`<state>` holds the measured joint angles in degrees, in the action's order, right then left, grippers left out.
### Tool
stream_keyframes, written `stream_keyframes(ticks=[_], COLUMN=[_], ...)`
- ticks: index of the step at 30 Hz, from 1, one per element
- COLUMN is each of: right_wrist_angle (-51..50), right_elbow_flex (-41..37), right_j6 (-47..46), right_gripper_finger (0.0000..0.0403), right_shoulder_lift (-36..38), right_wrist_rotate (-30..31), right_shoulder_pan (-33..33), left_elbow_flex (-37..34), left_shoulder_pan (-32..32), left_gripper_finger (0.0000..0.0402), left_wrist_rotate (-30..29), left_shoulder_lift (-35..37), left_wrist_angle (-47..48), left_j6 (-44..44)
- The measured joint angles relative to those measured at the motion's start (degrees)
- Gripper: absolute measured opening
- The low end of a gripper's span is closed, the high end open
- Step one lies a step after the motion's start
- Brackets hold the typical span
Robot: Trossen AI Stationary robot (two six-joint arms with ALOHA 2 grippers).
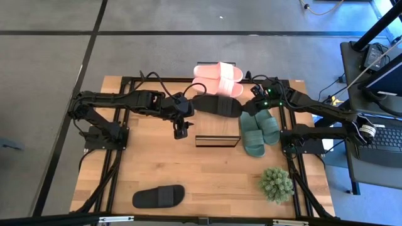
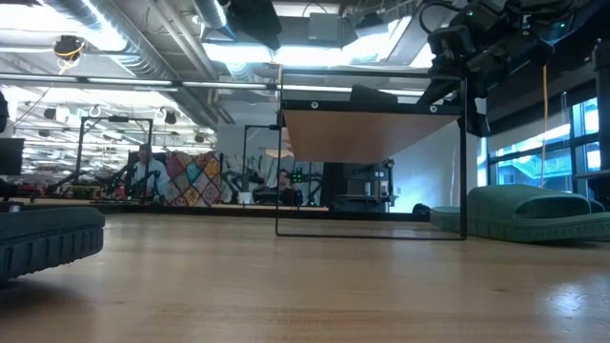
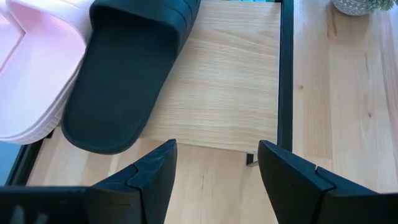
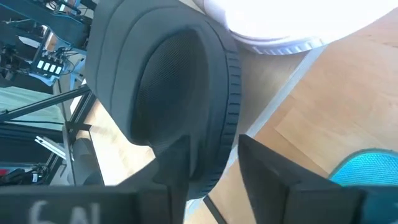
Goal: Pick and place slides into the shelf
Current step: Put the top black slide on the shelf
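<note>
Slides: right gripper (image 4: pixel 211 174) was clamped on the black slide's (image 1: pixel 217 105) edge, holding it over the shelf (image 3: pixel 217 93) beside the pink pair (image 1: pixel 218 76), probably to seat it. Left gripper (image 1: pixel 181 131) hovered nearby, fingers apart, empty. Green pair (image 1: pixel 258 130) lay just below the right gripper.

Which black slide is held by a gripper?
The black slide beside the pink pair, gripped by the right gripper. The other black slide lies alone at the table's near edge.
</note>
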<state>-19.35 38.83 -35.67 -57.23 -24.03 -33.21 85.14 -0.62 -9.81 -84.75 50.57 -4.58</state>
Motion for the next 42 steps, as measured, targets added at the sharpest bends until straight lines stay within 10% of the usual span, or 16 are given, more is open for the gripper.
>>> stream_keyframes(ticks=[22, 33, 42], right_wrist_angle=[3.3, 13.0, 13.6], right_elbow_flex=[-0.1, -0.1, -0.1], right_j6=[6.4, 15.7, 22.9], right_gripper_finger=[0.0198, 0.0198, 0.0198], right_shoulder_lift=[9.2, 9.3, 5.2], right_wrist_rotate=[-2.9, -5.4, 6.3], right_shoulder_pan=[0.3, 10.3, 20.5], left_elbow_flex=[0.0, 0.0, 0.0], left_shoulder_pan=[0.0, 0.0, 0.0], left_gripper_finger=[0.0216, 0.0216, 0.0216], left_wrist_rotate=[0.0, 0.0, 0.0], left_shoulder_lift=[0.0, 0.0, 0.0], left_wrist_angle=[0.4, 0.4, 0.4], left_j6=[-1.4, -1.3, -1.4])
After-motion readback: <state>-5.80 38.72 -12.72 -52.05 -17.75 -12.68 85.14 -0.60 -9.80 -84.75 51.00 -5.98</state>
